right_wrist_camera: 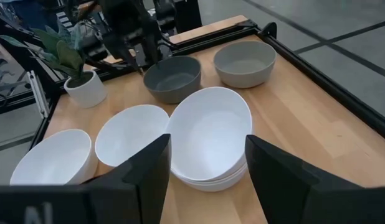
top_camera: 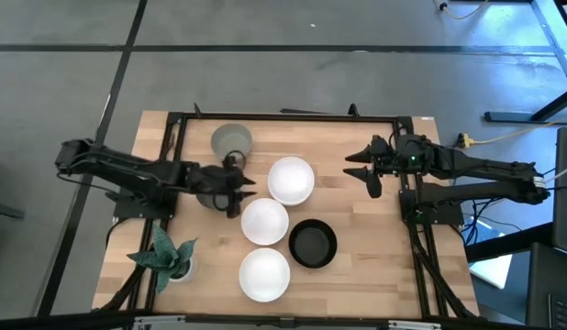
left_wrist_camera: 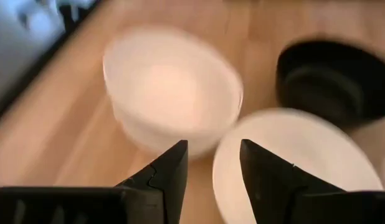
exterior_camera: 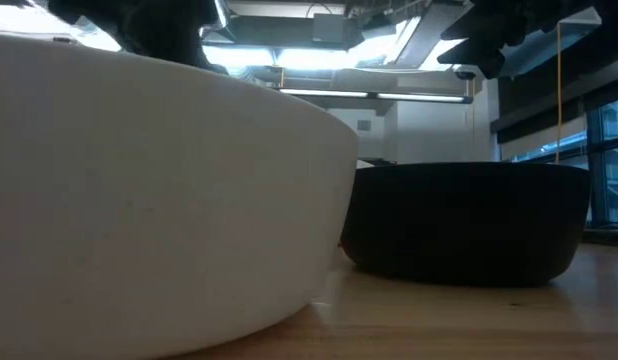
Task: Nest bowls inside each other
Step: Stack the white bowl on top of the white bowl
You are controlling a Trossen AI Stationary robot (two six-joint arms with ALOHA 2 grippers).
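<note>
Wooden table [top_camera: 375,247] seen from above, black frame around it, one dark arm at each side.

Near the far edge, a light grey bowl [top_camera: 231,140]. Just in front of it, a darker grey bowl [right_wrist_camera: 172,78], mostly hidden from above by the left arm but plain in the right wrist view. Left gripper [top_camera: 239,195] above the table beside that dark grey bowl, tips toward the middle white bowl [top_camera: 264,221]; fingers [left_wrist_camera: 171,174] parted with a clear gap, holding nothing.

At centre, a stack of white bowls [top_camera: 291,180] — several rims layered at its base in the right wrist view, exact count hard to tell. Middle white bowl just in front of the stack, rims close or touching. Another white bowl [top_camera: 264,274] nearer the front edge, just beside the middle one. Black bowl [top_camera: 312,244] to the right of those two, close to both, upright and empty.

Right gripper [top_camera: 366,170] raised over the table's right part, well apart from the stack and pointing toward it; fingers [right_wrist_camera: 146,177] partly open, empty.

Small green plant [top_camera: 166,255] in a white pot at the front left corner.

At table height, the front white bowl's wall fills the left side, black bowl [exterior_camera: 464,220] beside it — ceiling lights beyond.
</note>
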